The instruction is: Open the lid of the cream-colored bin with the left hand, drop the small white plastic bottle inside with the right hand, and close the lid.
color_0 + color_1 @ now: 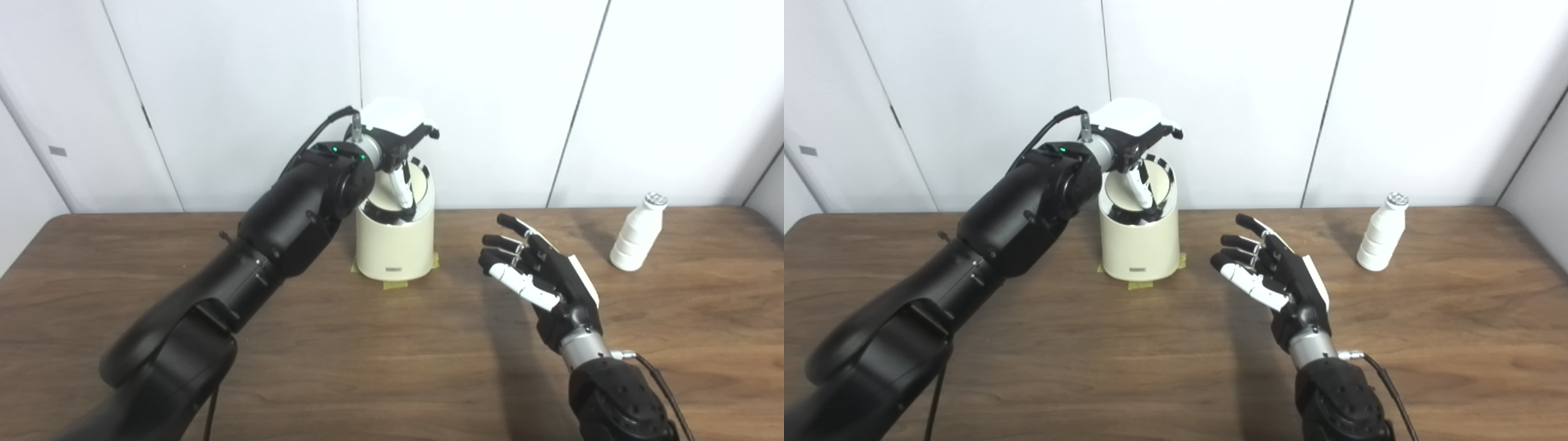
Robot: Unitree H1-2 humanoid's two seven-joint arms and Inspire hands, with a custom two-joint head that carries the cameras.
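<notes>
We see the cream-colored bin [395, 245] standing upright toward the back of the wooden table [367, 367], with bits of yellow tape [392, 285] showing under its base. Our left hand [395, 131] is raised over the bin's top, palm downward, and one of its fingers [401, 190] reaches down toward the top of the bin, where the round lid [416, 184] lies shut. That hand does not grip the lid; whether it presses against it we cannot tell, since the hand itself hides the contact. The small white plastic bottle [637, 240] stands upright on the table well to the right of the bin, near the back edge, and nothing touches it. Our right hand [542, 272] hovers above the table between the bin and the bottle, fingers spread apart and pointing toward the bin, holding nothing. The bottle lies well apart from this hand, off to the hand's right and somewhat farther back, while the bin is nearer, off to its left.
</notes>
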